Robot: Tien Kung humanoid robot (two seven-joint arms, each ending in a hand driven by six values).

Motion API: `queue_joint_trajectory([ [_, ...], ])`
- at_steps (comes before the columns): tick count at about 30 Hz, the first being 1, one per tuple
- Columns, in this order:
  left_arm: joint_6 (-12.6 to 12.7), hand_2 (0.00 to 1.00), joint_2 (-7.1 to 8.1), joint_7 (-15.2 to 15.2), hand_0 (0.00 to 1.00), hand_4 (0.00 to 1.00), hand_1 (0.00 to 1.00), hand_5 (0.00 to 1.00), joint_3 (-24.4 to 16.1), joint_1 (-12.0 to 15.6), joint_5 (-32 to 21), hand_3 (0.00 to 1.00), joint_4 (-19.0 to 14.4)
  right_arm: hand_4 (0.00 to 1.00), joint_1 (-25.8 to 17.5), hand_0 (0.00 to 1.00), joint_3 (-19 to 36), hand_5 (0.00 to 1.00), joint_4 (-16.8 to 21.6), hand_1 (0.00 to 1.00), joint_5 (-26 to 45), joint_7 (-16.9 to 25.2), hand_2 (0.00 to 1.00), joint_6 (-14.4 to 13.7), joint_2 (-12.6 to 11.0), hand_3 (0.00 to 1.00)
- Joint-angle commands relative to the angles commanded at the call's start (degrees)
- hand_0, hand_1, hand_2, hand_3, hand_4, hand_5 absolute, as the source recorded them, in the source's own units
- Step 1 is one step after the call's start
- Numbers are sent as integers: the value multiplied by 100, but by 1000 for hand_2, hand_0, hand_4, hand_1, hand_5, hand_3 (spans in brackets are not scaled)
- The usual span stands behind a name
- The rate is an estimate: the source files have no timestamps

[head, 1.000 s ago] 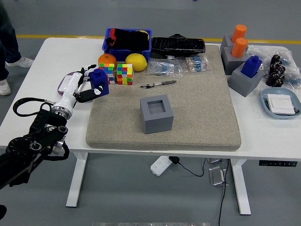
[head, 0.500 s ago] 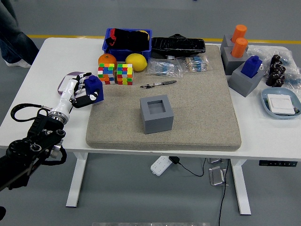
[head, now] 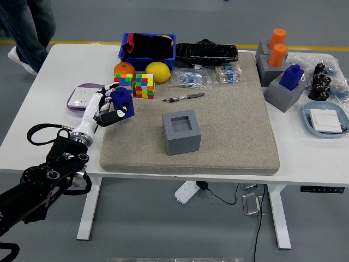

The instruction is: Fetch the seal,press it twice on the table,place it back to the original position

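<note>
One left hand [head: 104, 111] pinching blue seal [head: 122, 101] (seal at hand's right), over mat's [head: 229, 136] left edge.

White tabletop [head: 43, 109] carries a grey felt mat [head: 234, 120] across its centre. On the mat: blue bin [head: 147, 54] at the far edge. Directly on the tabletop: purple-rimmed socket plate [head: 82, 95] at left, light-blue tray [head: 326, 121] at right.
</note>
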Motion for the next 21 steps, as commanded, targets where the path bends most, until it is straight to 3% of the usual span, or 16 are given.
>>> queue_joint_trajectory([
  [9, 23, 475, -85, -166, 830, 449, 520, 2, 354, 65, -240, 868, 139, 775, -6, 799, 8, 539, 9, 706, -4, 11, 686, -4, -2, 647],
  [21, 24, 473, -141, -330, 829, 454, 521, 2, 534, 195, -481, 864, 311, 776, -7, 801, 20, 537, 27, 705, 5, 20, 688, 7, -1, 647],
])
